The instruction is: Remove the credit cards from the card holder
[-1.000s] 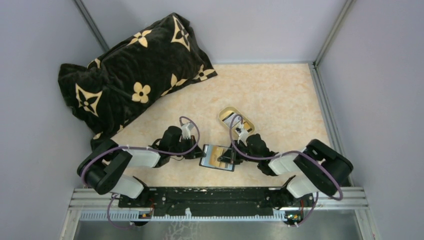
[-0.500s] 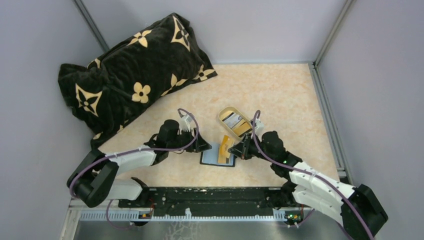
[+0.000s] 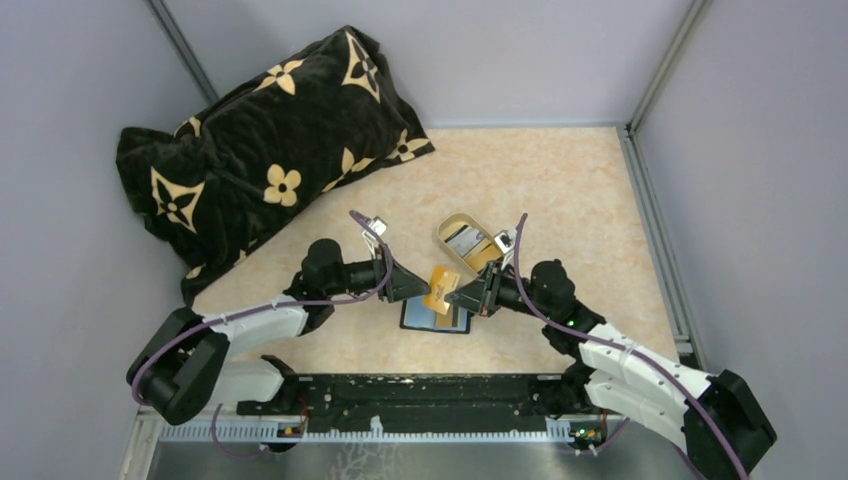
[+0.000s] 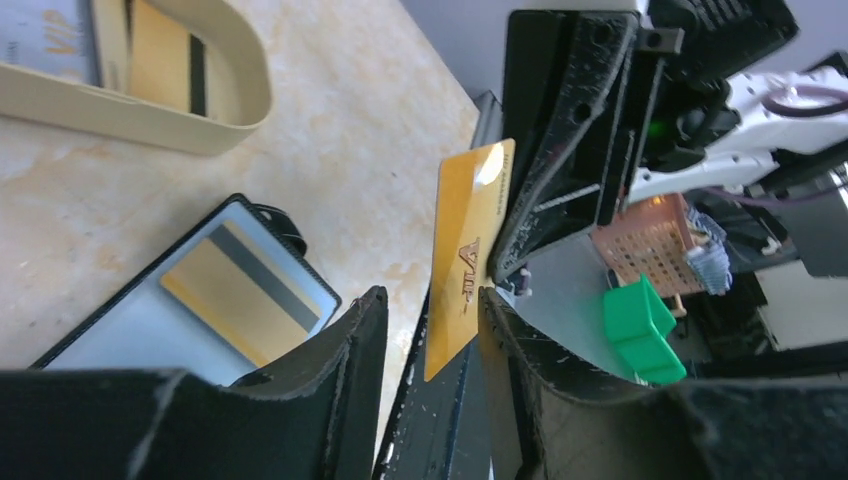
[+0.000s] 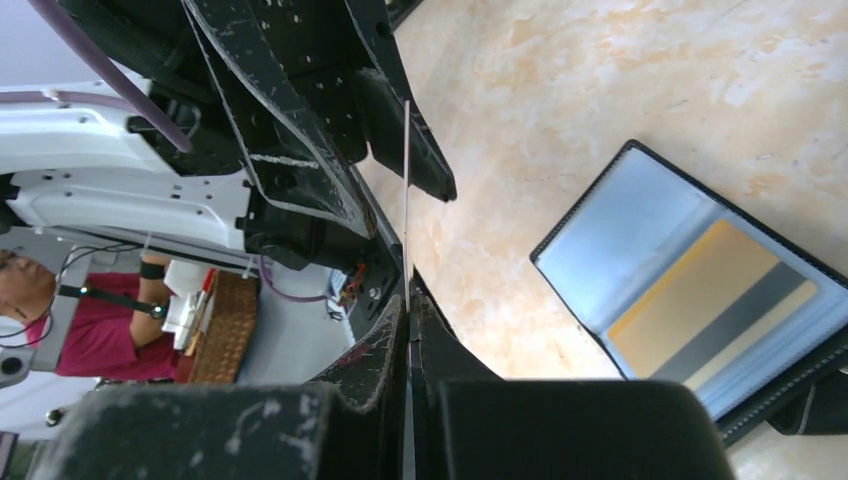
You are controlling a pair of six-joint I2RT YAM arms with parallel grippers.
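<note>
The black card holder (image 3: 437,320) lies open on the table, its grey-blue panel up, with one orange striped credit card (image 5: 712,298) still in it. My right gripper (image 3: 466,296) is shut on another orange credit card (image 3: 437,288) and holds it on edge above the holder. In the right wrist view this card (image 5: 406,190) shows edge-on, rising from the shut right gripper (image 5: 410,305). My left gripper (image 4: 430,305) is open around the card's (image 4: 465,250) lower end. The card stands close to one left finger, with a gap to the other.
A gold-rimmed oval tray (image 3: 452,224) with cards in it (image 4: 160,60) stands just behind the holder. A big black flowered pillow (image 3: 260,140) fills the back left. Grey walls close in on both sides.
My right gripper has lifted the orange card up out of the holder. The left gripper, shut a second ago, has opened and moved in around the card.
</note>
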